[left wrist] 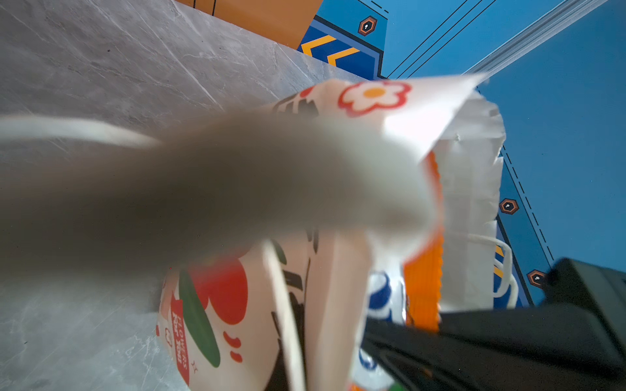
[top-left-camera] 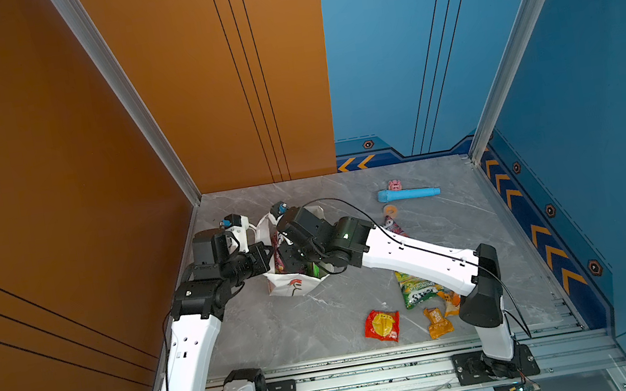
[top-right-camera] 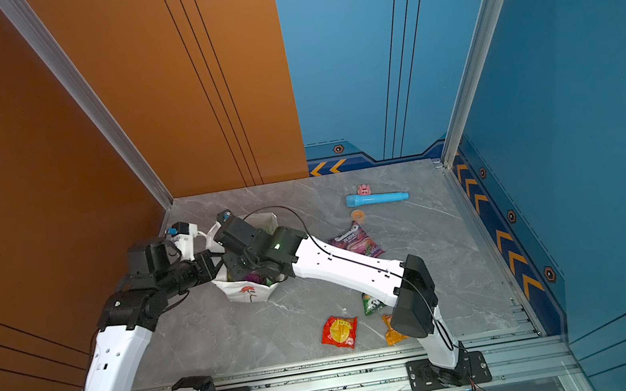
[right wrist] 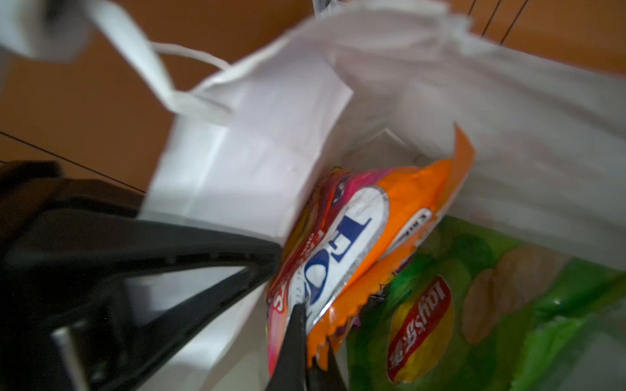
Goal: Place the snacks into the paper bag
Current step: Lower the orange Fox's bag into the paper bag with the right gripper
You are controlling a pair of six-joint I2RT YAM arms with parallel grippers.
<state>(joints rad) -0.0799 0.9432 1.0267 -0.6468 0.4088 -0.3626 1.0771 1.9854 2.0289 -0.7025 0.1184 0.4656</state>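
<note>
Right wrist view: right gripper (right wrist: 310, 342) clamps orange packet (right wrist: 416, 193), likely light and slippery, by crimped edge; left gripper (top-left-camera: 267, 249) closed at paper bag (top-left-camera: 295, 287).

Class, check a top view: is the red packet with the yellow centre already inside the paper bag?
No, the red packet lies flat on the grey table, well apart from the paper bag.

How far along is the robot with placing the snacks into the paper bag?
Done: the green chips bag lies inside the paper bag. In hand: the right gripper, shut on the orange packet, reaches into the bag, while the left gripper is shut on the bag's rim. Left: at least four snacks lie on the table, namely the red packet, green candy bag, orange-yellow wrapper and purple bag.
</note>
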